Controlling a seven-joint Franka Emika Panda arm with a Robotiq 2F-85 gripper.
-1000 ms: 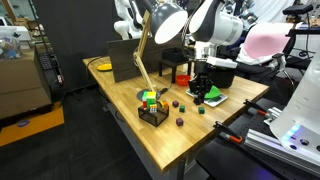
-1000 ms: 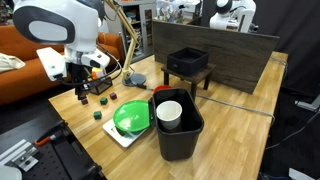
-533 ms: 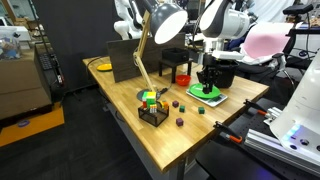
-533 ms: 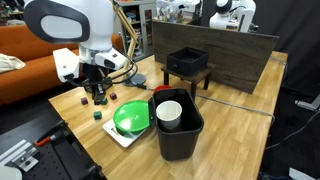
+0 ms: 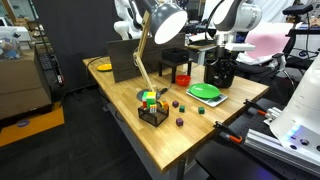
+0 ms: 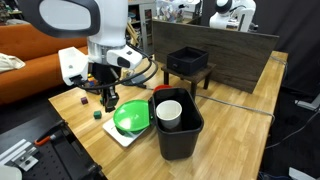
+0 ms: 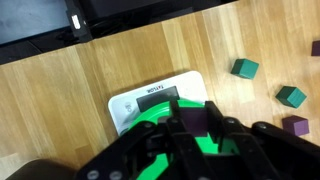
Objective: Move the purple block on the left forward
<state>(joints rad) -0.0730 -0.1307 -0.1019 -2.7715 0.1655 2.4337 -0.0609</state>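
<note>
Wooden surface (image 6: 235, 115) in a busy lab, and the end effector (image 6: 107, 100) hangs above the left edge of the green plate (image 6: 130, 120), with the black bin (image 6: 182, 138) just right of the plate. From out here you can't tell what's between the fingers, they hide it. The wrist view settles it: the end effector (image 7: 196, 128) is nearly closed, pinching the purple block (image 7: 195, 117) over the plate. The block looks cubic, so there's no long axis to call, and its top face sits level and roughly square to the fingers. Right of it, down on the wood, lie two green blocks (image 7: 245, 68) and a loose purple block (image 7: 295, 125), well apart.
</note>
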